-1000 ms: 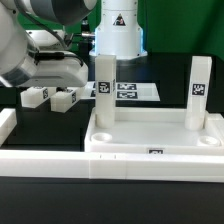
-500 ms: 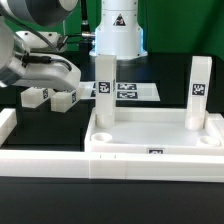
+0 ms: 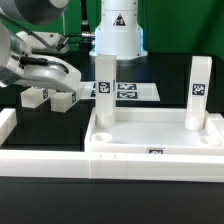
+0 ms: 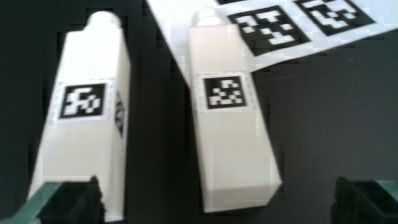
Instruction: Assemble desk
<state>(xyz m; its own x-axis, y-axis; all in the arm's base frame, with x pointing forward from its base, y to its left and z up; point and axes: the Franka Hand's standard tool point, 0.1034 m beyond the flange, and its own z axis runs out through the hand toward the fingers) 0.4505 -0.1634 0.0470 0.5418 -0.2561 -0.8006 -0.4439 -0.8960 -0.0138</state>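
End effector (image 4: pixel 217 196): jaws spread full wide, holding nothing, poised over two loose legs lying side by side on the table (image 4: pixel 338 120).

Wrist view: one loose leg (image 4: pixel 231 115) lies between the fingertips (image 4: pixel 365 196) and appears the intended pick. The neighbouring leg (image 4: pixel 80 110) lies just beside it across a narrow dark gap. The other fingertip sits over that neighbour's end, not over the gap. The marker board (image 4: pixel 294 25) lies just past the far ends of both legs.

Exterior view: the desk top (image 3: pixel 130 146) sits in the foreground with two upright legs (image 3: pixel 105 85) standing in its far corner sockets. The near sockets appear unfilled. The loose legs lie well apart from it, toward the exterior view's left.

Assessment: step in hand is the pick of a third leg.

Recommendation: shift sideways so one finger drops into the gap, align the jaws square across the leg's long sides, descend fully, then close near mid-length so the leg hangs level.

Risk: a finger landing on the neighbour.
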